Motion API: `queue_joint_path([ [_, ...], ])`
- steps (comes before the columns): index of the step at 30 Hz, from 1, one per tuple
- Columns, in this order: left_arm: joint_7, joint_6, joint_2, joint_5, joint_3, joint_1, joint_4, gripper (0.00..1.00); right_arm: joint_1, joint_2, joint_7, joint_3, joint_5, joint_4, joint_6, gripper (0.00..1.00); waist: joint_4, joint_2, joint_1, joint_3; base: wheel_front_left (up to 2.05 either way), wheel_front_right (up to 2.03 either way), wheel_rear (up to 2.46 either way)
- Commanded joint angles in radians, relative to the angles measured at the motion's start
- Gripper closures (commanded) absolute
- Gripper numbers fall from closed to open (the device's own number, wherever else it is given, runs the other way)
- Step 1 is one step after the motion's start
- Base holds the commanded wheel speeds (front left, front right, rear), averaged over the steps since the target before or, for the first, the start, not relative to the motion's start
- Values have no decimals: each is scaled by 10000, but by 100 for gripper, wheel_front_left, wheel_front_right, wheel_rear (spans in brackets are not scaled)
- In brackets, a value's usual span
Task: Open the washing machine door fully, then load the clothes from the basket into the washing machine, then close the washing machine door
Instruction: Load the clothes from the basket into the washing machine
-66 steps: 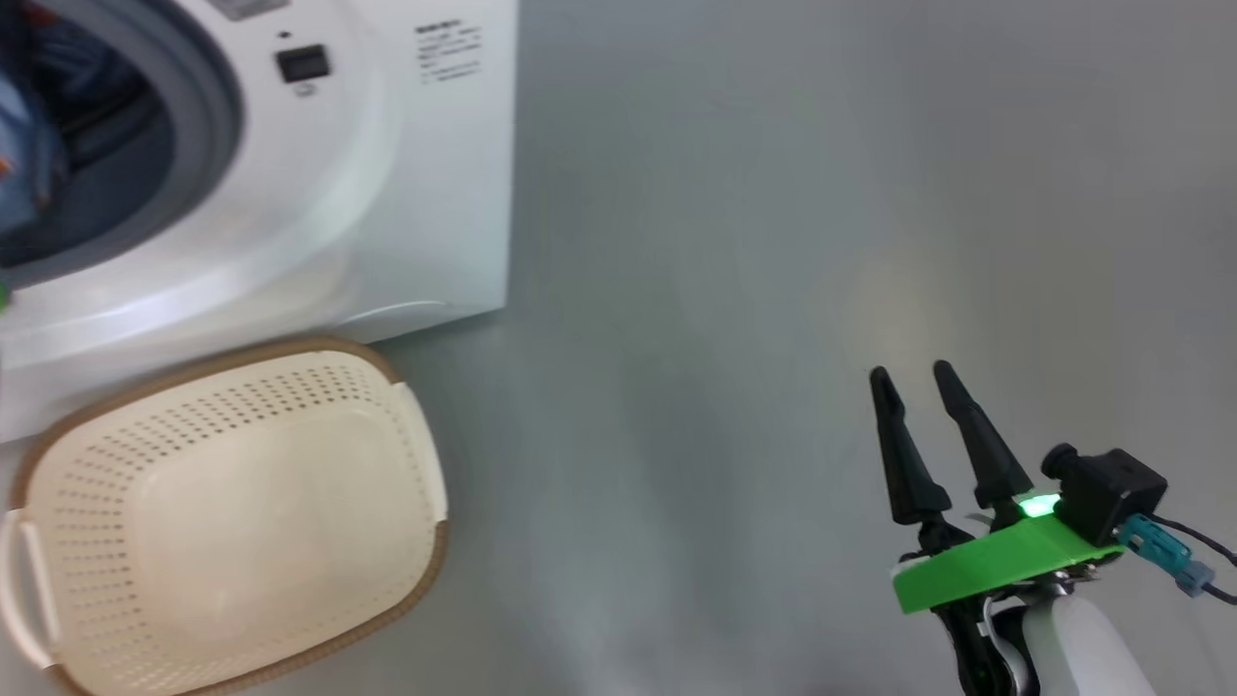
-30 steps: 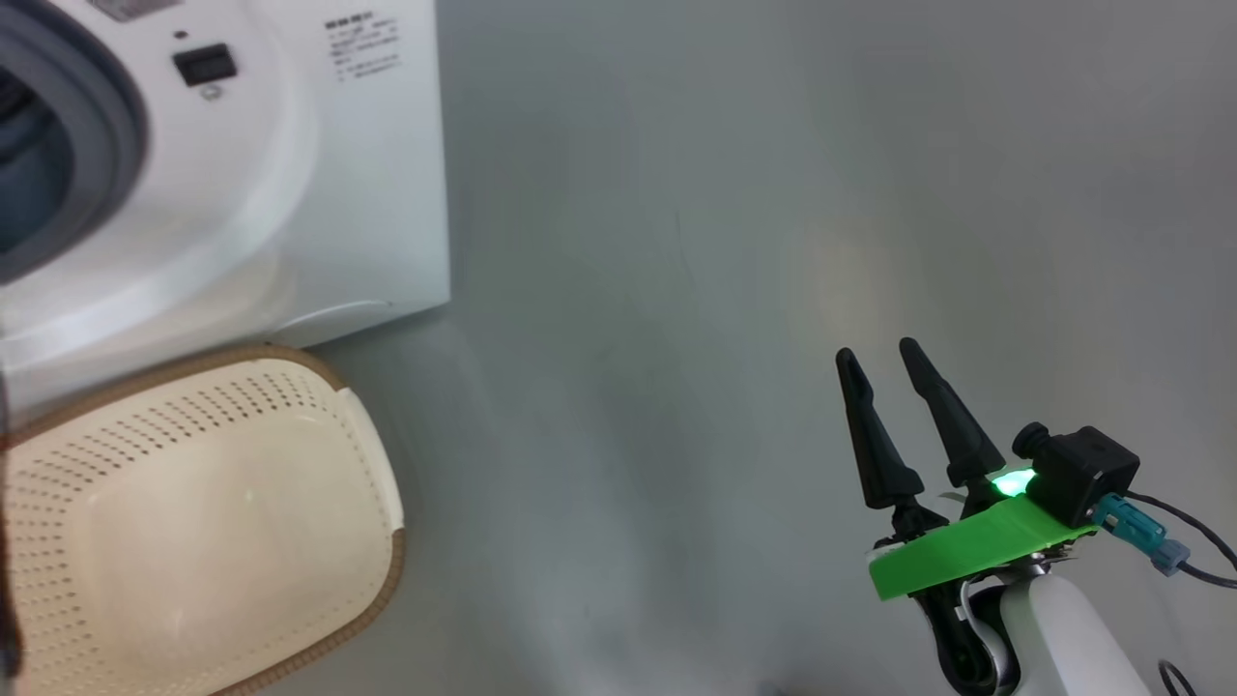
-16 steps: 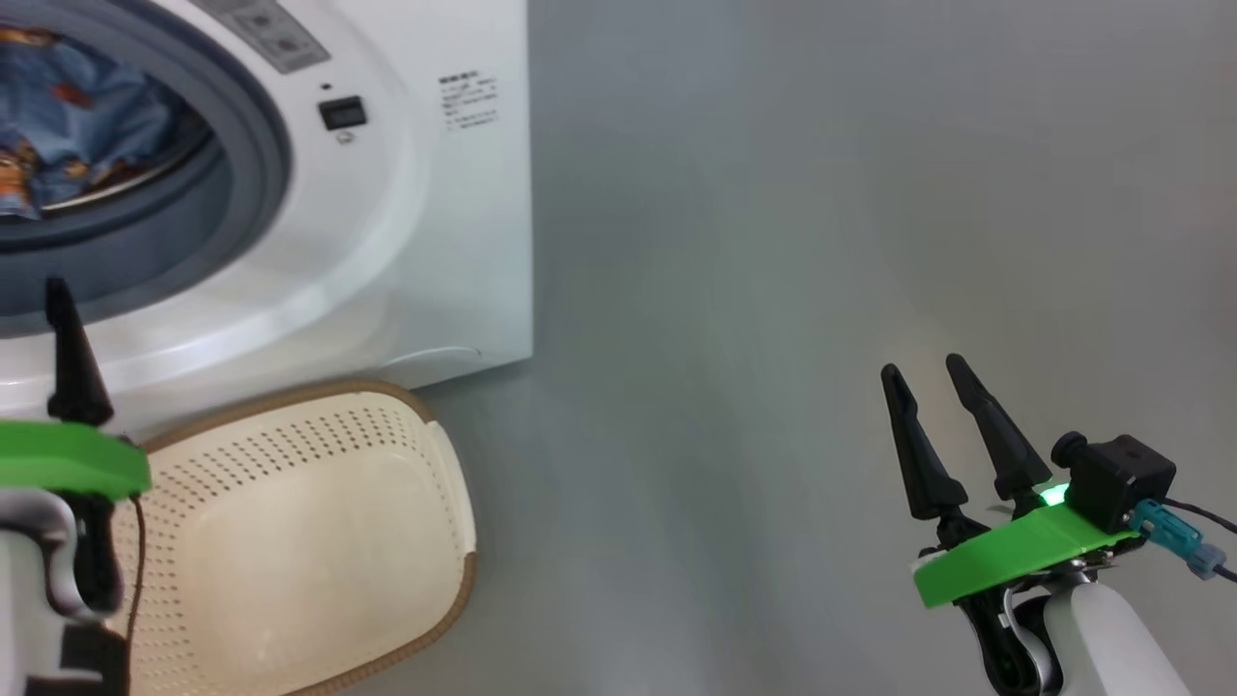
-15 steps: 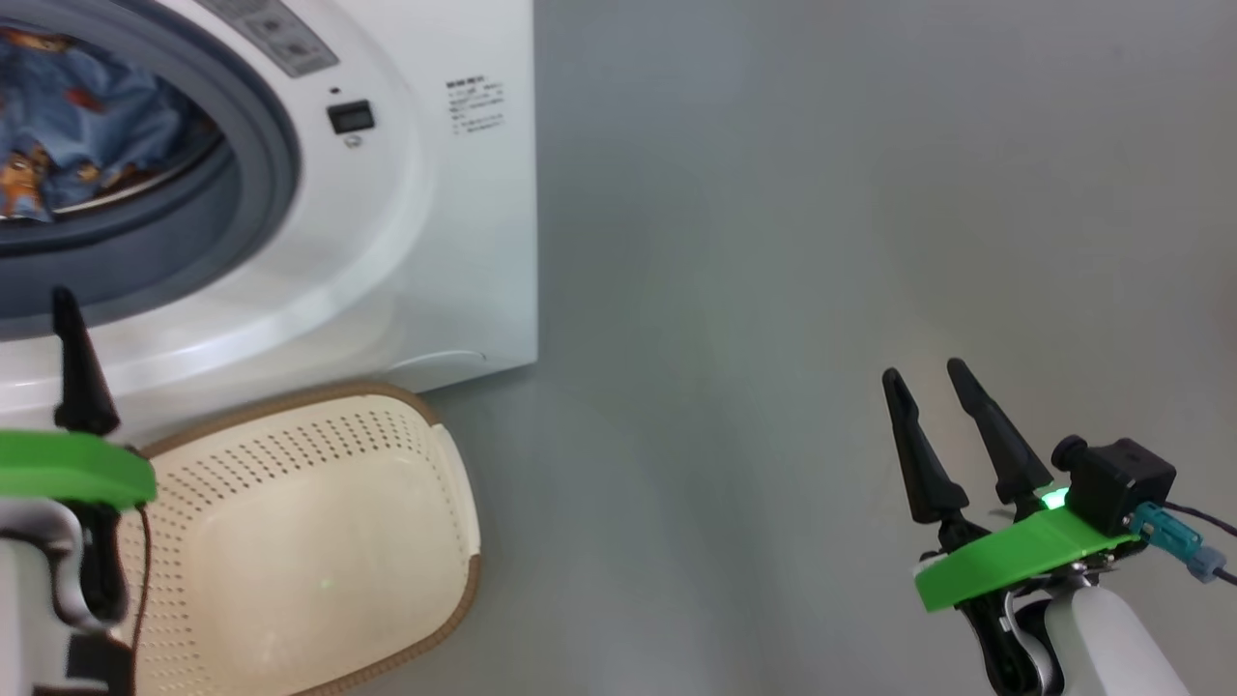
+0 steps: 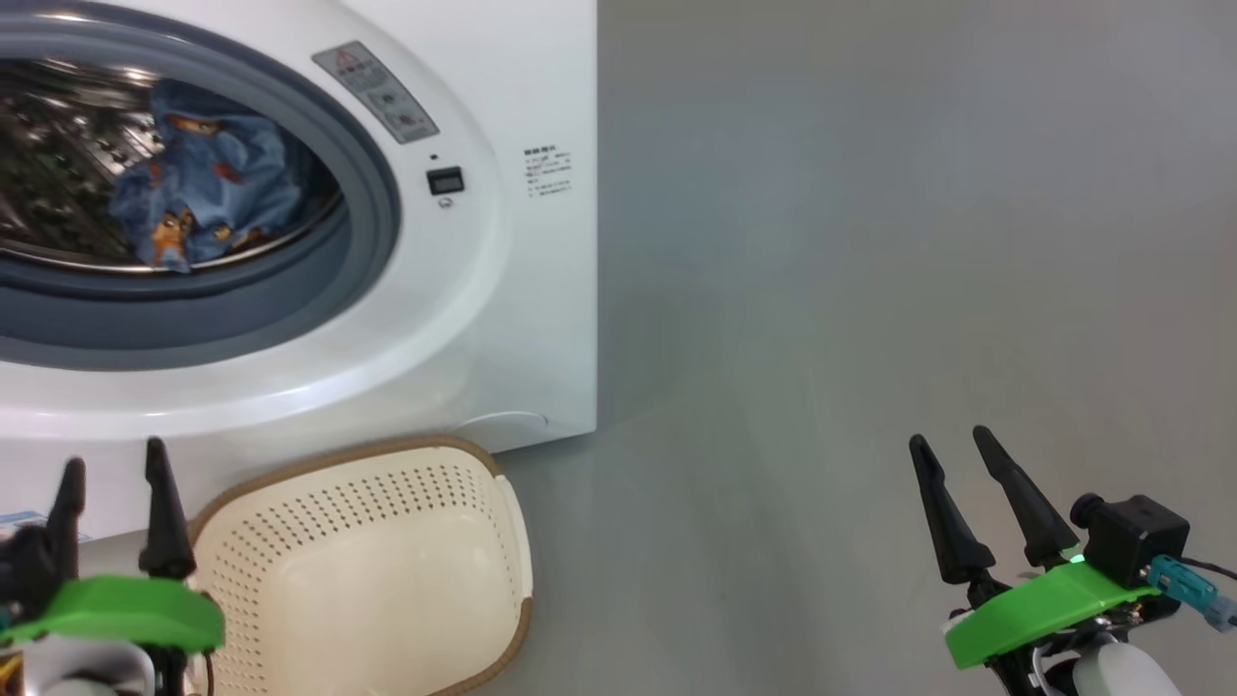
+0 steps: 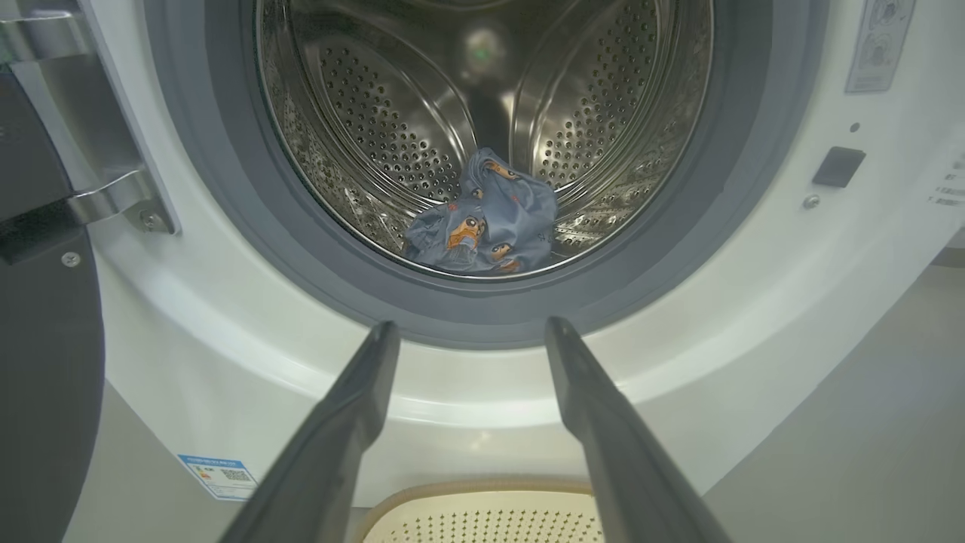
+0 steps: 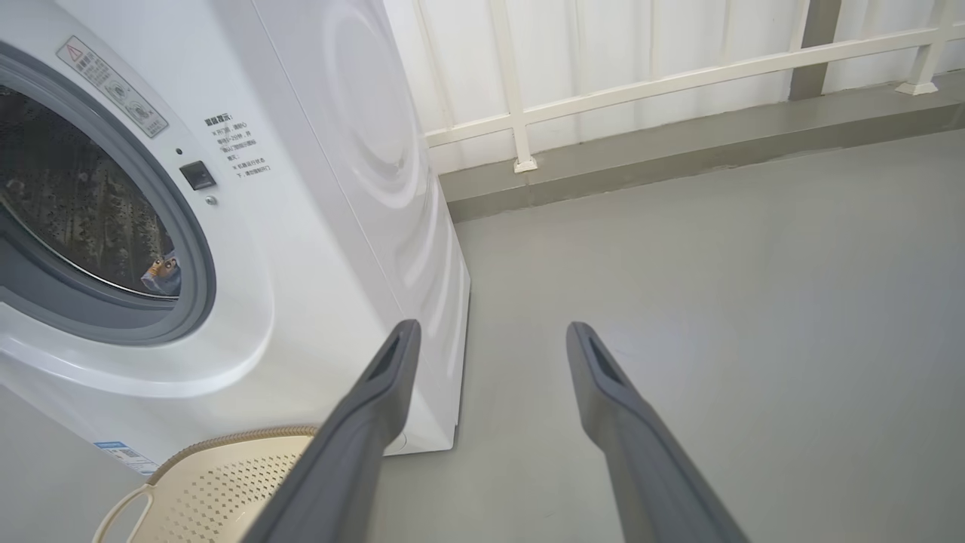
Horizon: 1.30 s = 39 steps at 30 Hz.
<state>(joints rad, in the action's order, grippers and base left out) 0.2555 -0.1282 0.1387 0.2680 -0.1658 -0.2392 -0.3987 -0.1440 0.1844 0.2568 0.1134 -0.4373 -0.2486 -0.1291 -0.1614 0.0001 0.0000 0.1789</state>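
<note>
Swinging back toward the big white boxy washing machine (image 5: 483, 319), the robot's head is now showing much more of its round opening than a moment ago. The machine itself is not moving; only the camera is. The left fingers (image 5: 159, 512), long and dark, are both coming into sight at the lower left, where a second ago only one was in the picture. They are pointing at the opening, spread wide apart and holding nothing. The right fingers (image 5: 947, 517) are hanging over the grey floor (image 5: 821, 290), well apart from the machine. They are spread wide too, and holding nothing.

The light blue clothes with little orange bears (image 5: 208, 198) are lying in a soft heap at the bottom of the shiny steel drum (image 6: 362, 128). I cannot tell if it is one piece or two. The small cream plastic basket with holes and a brown rim (image 5: 387, 488) is sitting on the floor just in front of the machine, and the part that shows is bare.

So the loading is looking done. The big round black door (image 6: 45, 377) is standing open at the left edge of the left wrist view. Closing it is likely the job that is left.
</note>
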Motion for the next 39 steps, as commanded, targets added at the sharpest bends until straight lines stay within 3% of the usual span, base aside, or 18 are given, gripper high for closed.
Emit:
queue_joint_path([
  [1,63,-25,259,-65,-270,24,296,0,73,143,49,153,-67,190,-16,0,209,-1,0,-279,0,0,0],
  [21,63,-25,-195,84,-72,2568,1616,0,1118,509,49,-52,-195,216,-16,0,716,-1,0,-1428,0,0,0],
  [39,63,-25,-267,165,-80,2806,1869,0,1177,561,49,-96,-213,315,-16,0,712,-1,0,-1446,0,0,0],
])
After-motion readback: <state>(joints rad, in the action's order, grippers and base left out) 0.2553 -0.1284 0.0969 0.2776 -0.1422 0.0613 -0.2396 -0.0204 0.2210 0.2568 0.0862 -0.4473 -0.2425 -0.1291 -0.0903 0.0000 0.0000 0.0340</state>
